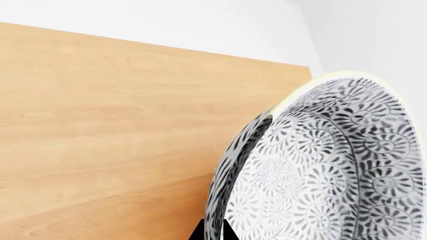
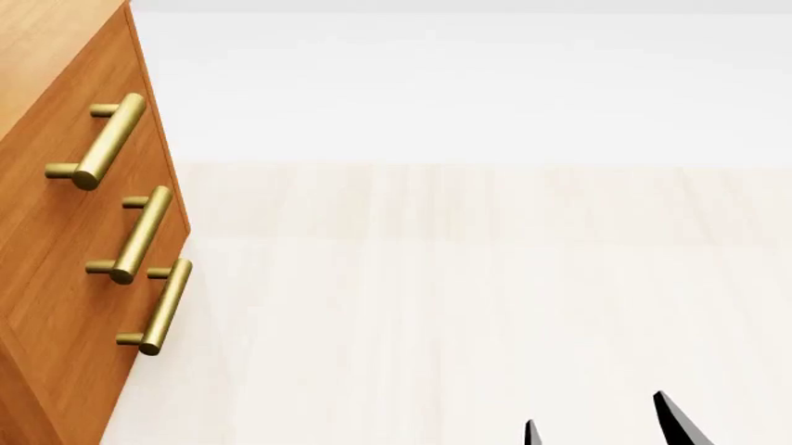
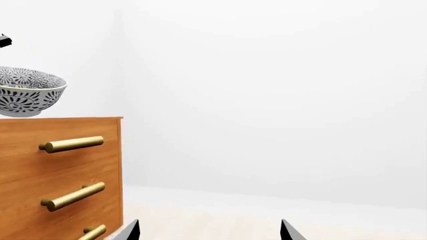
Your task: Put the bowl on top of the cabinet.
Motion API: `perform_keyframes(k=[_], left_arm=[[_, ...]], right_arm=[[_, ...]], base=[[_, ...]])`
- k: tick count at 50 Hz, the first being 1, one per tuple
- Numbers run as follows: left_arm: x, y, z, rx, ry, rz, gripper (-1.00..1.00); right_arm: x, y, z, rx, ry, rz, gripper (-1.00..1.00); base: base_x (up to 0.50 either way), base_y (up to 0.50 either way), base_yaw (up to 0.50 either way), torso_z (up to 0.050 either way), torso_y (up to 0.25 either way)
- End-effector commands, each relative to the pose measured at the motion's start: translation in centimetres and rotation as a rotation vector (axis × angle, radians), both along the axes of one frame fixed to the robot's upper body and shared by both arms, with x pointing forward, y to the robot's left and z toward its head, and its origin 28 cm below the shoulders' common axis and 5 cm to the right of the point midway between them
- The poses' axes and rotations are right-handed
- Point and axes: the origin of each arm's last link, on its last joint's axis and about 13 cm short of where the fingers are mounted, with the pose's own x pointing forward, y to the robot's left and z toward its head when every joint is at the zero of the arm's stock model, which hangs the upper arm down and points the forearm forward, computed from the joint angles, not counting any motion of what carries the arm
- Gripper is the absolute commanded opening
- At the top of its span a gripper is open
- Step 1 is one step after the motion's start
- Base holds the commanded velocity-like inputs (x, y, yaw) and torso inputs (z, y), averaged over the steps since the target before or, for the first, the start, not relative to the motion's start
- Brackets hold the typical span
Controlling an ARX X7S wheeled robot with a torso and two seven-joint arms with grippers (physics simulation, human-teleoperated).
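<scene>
Bowl (image 3: 30, 92) sits level just above the cabinet (image 3: 60, 165) top. Left tool (image 1: 212, 234) pinches its rim; right tool (image 3: 210, 231) spread. Advise lowering squarely before release.

Bright, even, sharp; shadows apparently faint.

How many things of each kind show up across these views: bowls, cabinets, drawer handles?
Bowls: 1, the patterned bowl at the cabinet top.
Cabinets: 1, the wooden cabinet.
Brass bar handles: 3, upper handle, middle handle, lower handle.
Total: 5.
</scene>
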Motion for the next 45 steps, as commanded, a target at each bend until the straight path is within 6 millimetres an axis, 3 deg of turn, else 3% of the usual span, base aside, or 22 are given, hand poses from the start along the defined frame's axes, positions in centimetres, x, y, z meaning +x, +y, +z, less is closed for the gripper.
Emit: perform_keyframes(k=[1, 21, 22, 45], left_arm=[[0.17, 0.22, -0.49, -0.005, -0.009, 0.011, -1.0], [0.31, 0.16, -0.85, 0.027, -0.001, 0.016, -1.0], [0.31, 0.12, -0.91, 0.028, 0.001, 0.009, 1.0], [0.17, 0.5, -0.89, 0.061, -0.003, 0.003, 1.0]], right_arm=[[-0.05, -0.03, -0.08, 0.0, 0.002, -0.002, 1.0], [-0.06, -0.09, -0.2, 0.003, 0.005, -0.006, 1.0], [-0.07, -0.08, -0.24, 0.003, 0.006, -0.005, 1.0], [-0.04, -0.06, -0.53, 0.008, 0.01, -0.003, 1.0]], base=[[0.0, 0.0, 0.0, 0.0, 0.0], [0.0, 0.0, 0.0, 0.0, 0.0], [0.0, 0.0, 0.0, 0.0, 0.0], [0.0, 0.0, 0.0, 0.0, 0.0]])
